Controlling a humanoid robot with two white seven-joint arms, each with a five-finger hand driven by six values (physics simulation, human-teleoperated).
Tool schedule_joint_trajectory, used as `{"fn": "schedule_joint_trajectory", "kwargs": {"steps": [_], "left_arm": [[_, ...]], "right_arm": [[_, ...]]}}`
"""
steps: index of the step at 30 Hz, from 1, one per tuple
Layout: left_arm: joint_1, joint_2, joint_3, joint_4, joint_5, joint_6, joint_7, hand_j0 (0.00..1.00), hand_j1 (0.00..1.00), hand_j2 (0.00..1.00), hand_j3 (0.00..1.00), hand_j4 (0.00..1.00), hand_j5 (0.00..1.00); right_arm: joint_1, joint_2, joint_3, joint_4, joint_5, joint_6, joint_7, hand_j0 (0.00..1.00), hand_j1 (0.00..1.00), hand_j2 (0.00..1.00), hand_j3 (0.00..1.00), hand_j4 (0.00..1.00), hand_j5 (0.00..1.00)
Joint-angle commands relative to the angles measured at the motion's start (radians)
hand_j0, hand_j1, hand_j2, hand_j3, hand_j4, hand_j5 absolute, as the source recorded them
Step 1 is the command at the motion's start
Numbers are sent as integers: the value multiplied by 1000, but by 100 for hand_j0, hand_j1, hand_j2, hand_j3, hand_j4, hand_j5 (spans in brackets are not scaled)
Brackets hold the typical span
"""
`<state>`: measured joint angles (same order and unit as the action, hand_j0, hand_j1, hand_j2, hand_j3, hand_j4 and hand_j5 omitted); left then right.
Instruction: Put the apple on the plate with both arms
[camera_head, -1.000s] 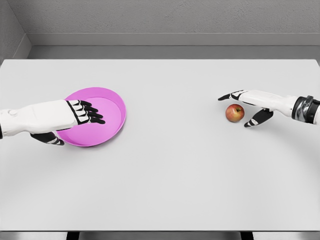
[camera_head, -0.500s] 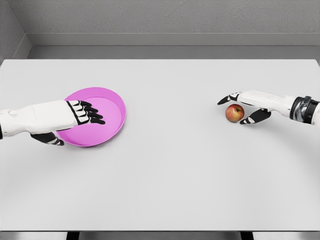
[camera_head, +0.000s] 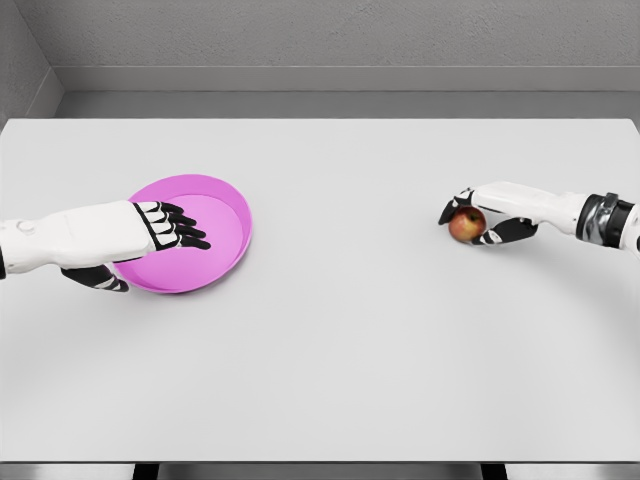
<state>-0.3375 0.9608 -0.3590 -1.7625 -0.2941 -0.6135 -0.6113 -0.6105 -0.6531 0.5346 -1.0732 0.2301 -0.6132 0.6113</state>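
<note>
A red-yellow apple (camera_head: 465, 225) rests on the white table at the right. My right hand (camera_head: 476, 216) is wrapped round it, fingers curled over its top and far side, thumb under its near side. At the left lies a magenta plate (camera_head: 225, 215). My left hand (camera_head: 150, 243) is open over the plate's left side, fingers stretched out over the inside and thumb over the near-left rim.
The white table (camera_head: 330, 340) fills the view, with its near edge at the bottom and a grey wall behind its far edge.
The right hand's fingers and thumb have curled in from a spread pose to close round the apple. The left hand and plate have stayed still.
</note>
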Motion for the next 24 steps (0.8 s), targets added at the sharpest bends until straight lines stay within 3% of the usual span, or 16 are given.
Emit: {"fn": "schedule_joint_trajectory", "kwargs": {"steps": [1, 6, 9, 12, 17, 20, 24], "left_arm": [[0, 1, 0, 0, 6, 3, 0, 100, 100, 100, 100, 100, 100], [0, 1, 0, 0, 6, 3, 0, 100, 100, 100, 100, 100, 100], [0, 1, 0, 0, 6, 3, 0, 100, 100, 100, 100, 100, 100], [0, 1, 0, 0, 6, 3, 0, 100, 100, 100, 100, 100, 100], [0, 1, 0, 0, 6, 3, 0, 100, 100, 100, 100, 100, 100], [0, 1, 0, 0, 6, 3, 0, 100, 100, 100, 100, 100, 100], [0, 1, 0, 0, 6, 3, 0, 100, 100, 100, 100, 100, 100]], "right_arm": [[0, 0, -1, -2, -8, 2, 0, 55, 55, 55, 55, 55, 55], [-5, 7, -1, -5, -6, 2, 0, 54, 54, 54, 54, 54, 54], [-5, 13, -2, -7, -8, 2, 0, 47, 47, 47, 47, 47, 47], [-11, 13, -2, -17, -9, 2, 0, 47, 47, 47, 47, 47, 47], [-14, 13, -2, -215, -28, 2, 0, 47, 47, 47, 47, 47, 47], [-15, 15, 67, -346, -69, 2, 0, 47, 47, 47, 47, 47, 47], [-15, 32, 159, -369, -68, 2, 0, 47, 47, 47, 47, 47, 47]]}}
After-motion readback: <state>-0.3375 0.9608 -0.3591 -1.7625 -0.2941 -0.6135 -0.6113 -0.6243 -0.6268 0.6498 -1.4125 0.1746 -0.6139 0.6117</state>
